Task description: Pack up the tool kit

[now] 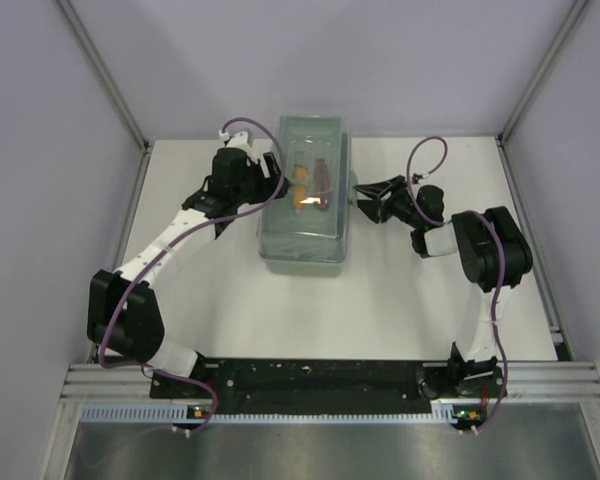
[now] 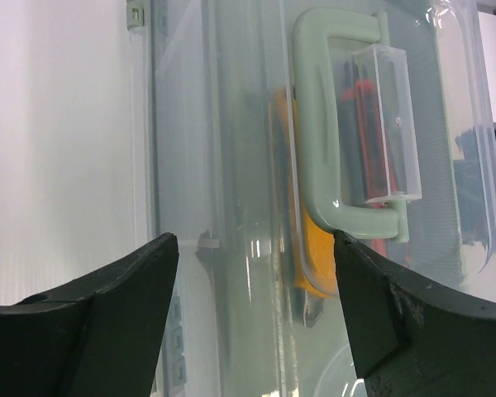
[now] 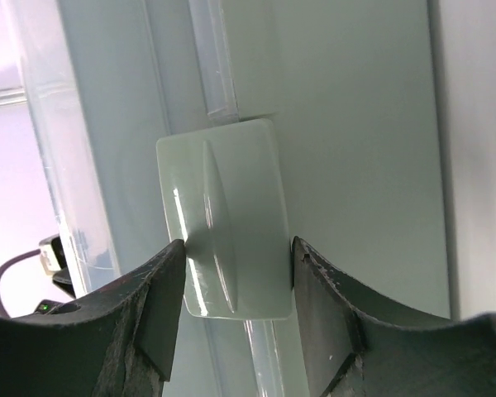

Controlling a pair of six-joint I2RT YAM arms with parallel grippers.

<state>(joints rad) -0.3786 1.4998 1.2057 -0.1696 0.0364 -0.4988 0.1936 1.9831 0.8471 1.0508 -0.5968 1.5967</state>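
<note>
At mid-table toward the rear: toolbox [image 1: 300, 262], lid down, with yellow cutters [image 2: 314, 269] and a red tool [image 2: 362, 91] showing through the clear lid beside the handle [image 2: 314, 124]. At its left edge, left gripper [image 1: 272, 183], spread wide and holding nothing, aimed at the lid near the handle. At its right wall, right gripper [image 1: 364, 200], roughly half open, with the latch [image 3: 231, 223] between its fingers [image 3: 149, 331] and each finger close against a latch edge. Cannot tell whether pinching or merely flanking.

Looks like the closing step: tools inside, lid down, fastening the latch in hand. Cannot tell whether already snapped home.

Next, probably: press the latch flat against the wall until seated, pushing square rather than at an angle. Brace the box from the left meanwhile, so as not to slide it across the table [image 1: 280, 320]. Then back both grippers straight off, clear of the handle.
</note>
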